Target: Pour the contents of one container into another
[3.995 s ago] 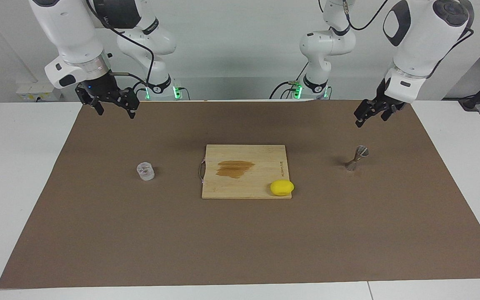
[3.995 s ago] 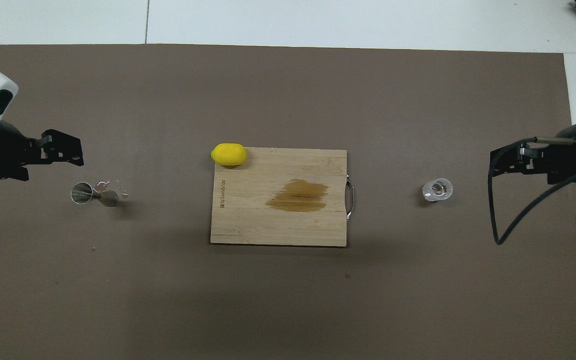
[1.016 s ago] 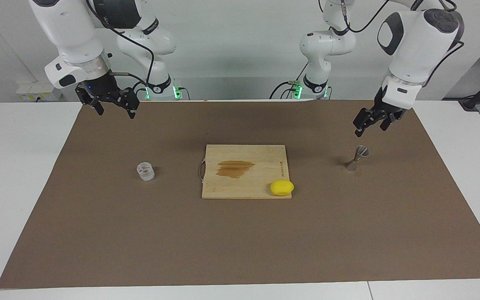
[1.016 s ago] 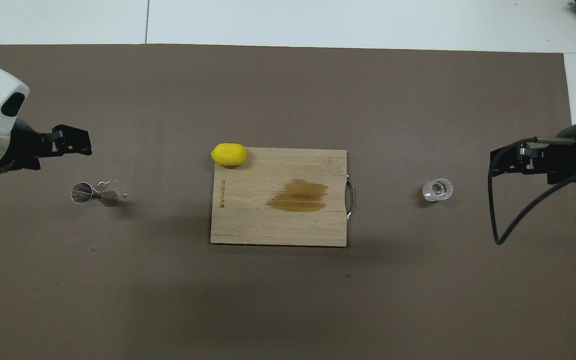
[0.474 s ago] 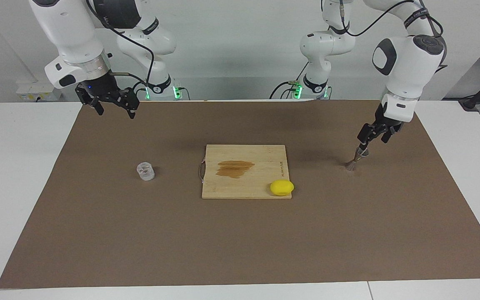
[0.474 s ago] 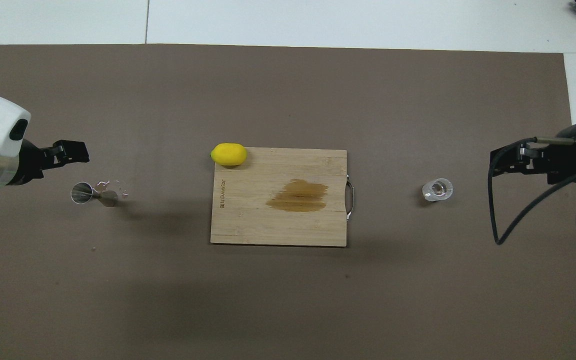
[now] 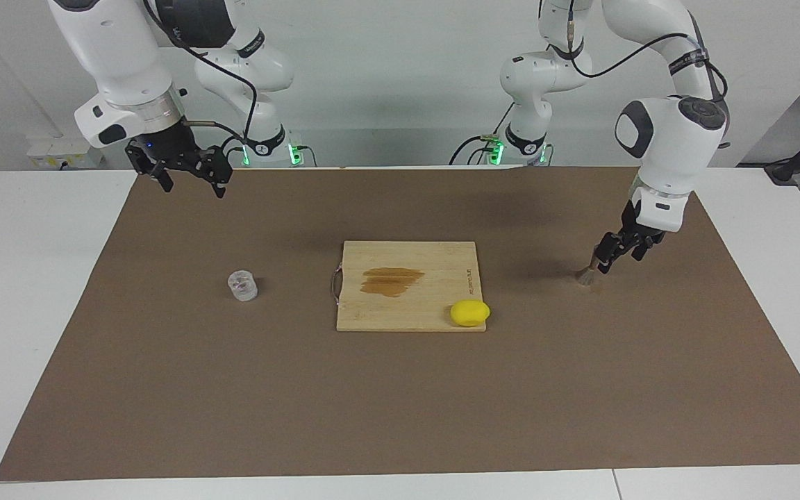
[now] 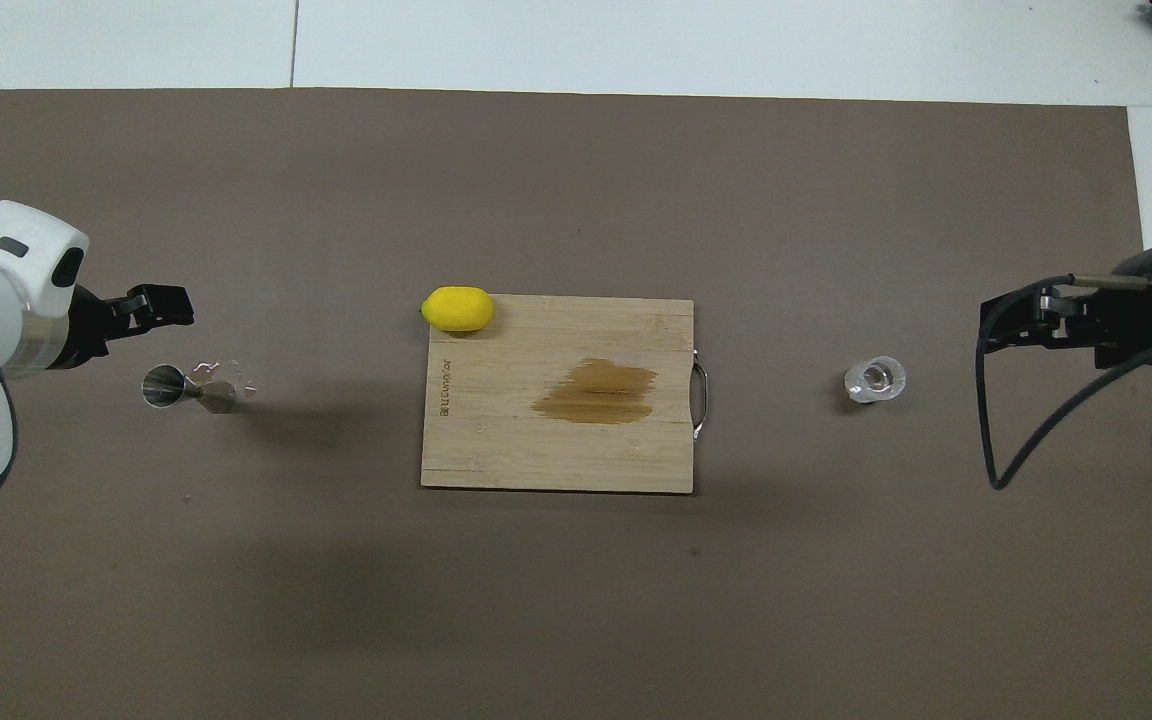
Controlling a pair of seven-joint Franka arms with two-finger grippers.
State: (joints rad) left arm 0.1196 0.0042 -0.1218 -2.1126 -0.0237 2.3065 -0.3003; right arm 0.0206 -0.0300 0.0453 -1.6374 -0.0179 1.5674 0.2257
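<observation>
The clear glass cup (image 7: 242,285) (image 8: 874,380) stands upright on the brown mat toward the right arm's end of the table. The silvery hourglass jigger (image 7: 585,276) (image 8: 186,388) stands toward the left arm's end. My left gripper (image 7: 619,260) (image 8: 164,308) hangs low over the mat right beside the jigger, open and holding nothing. In the facing view one of its fingers hides the jigger's upper cone. The overhead view shows a gap between them. My right gripper (image 7: 190,182) (image 8: 1011,320) waits open and raised over the mat's edge near its base.
A wooden cutting board (image 7: 407,316) (image 8: 556,465) with a brown stain and a metal handle lies mid-table. A yellow lemon (image 7: 469,312) (image 8: 457,308) rests at the board's corner. Small shiny flecks (image 8: 226,368) lie beside the jigger. The brown mat (image 7: 400,403) covers the table.
My left arm has swung down and brought its open gripper from above the mat to just beside the jigger. The right arm, cup, jigger, board and lemon have not moved.
</observation>
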